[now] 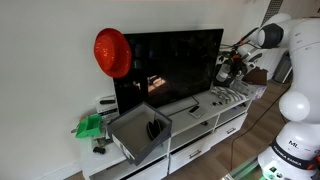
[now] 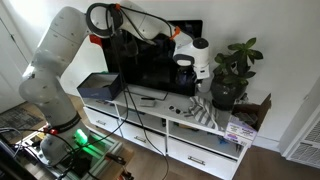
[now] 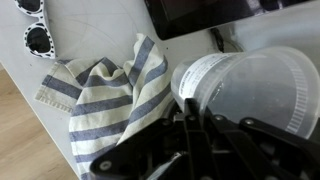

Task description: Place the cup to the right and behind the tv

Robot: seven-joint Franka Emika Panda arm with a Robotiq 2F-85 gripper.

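The tv [image 1: 168, 68] is a wide black screen on a white low cabinet; it also shows in an exterior view [image 2: 150, 60] and at the top of the wrist view [image 3: 200, 15]. The cup [image 3: 250, 90] is clear plastic with a whitish rim. My gripper [image 3: 190, 125] is shut on its rim wall, one finger inside, and the cup hangs nearly upright, slightly tilted, in the grip. In both exterior views the gripper [image 1: 230, 68] [image 2: 186, 60] holds the cup [image 2: 201, 58] in the air at the tv's right end, above the cabinet top.
A blue-and-white striped cloth [image 3: 110, 95] [image 2: 205, 112] lies below the gripper, with sunglasses [image 3: 35, 30] beside it. A potted plant [image 2: 232, 72] stands right of the cup. A grey open box [image 1: 140, 130], a red hat [image 1: 112, 52] and a green item [image 1: 88, 125] are at the tv's other end.
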